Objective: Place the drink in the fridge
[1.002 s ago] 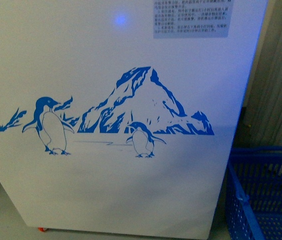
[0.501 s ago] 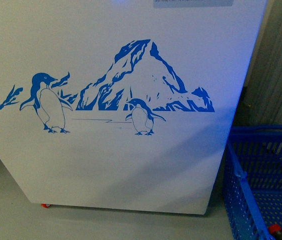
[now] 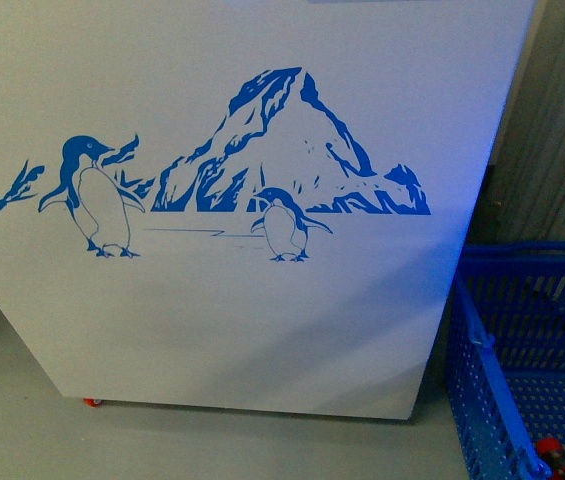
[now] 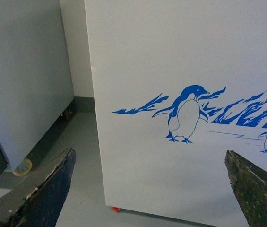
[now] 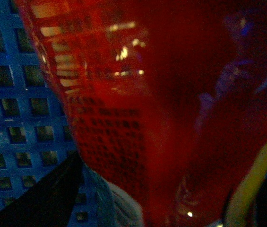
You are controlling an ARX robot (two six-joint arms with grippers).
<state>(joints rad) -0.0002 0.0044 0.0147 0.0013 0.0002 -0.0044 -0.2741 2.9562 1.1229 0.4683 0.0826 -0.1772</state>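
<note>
Fridge [image 3: 262,330] front takes up most of the front view: a white panel with the blue penguin-and-mountain decal [image 3: 262,180] across it (lid and rim lie outside the frame). It stands on grey floor [image 3: 22,440], and a small orange foot [image 3: 92,402] shows under its lower left corner. Just right of the fridge, on the floor, sits a blue plastic basket [image 3: 492,400] with latticed walls. Off the fridge's other side, a strip of floor apart from it, stands a grey cabinet [image 4: 24,80].

The drink [image 5: 147,94] is down in that basket, not in the fridge. Its red label with dark print fills the right wrist view, with the blue lattice close behind. The front view catches a red cap [image 3: 548,446] low inside the basket. The bottle lies right up against the right pincer [image 5: 168,189]. One dark finger [image 5: 38,203] runs along the label's edge and the other barely shows, so whether the pincer has closed on the bottle cannot be told.

The left pincer [image 4: 148,156] hangs before the fridge near its left corner, facing the penguin. Its two dark, worn fingers [image 4: 53,189] are spread wide, with nothing between them and touching nothing.
</note>
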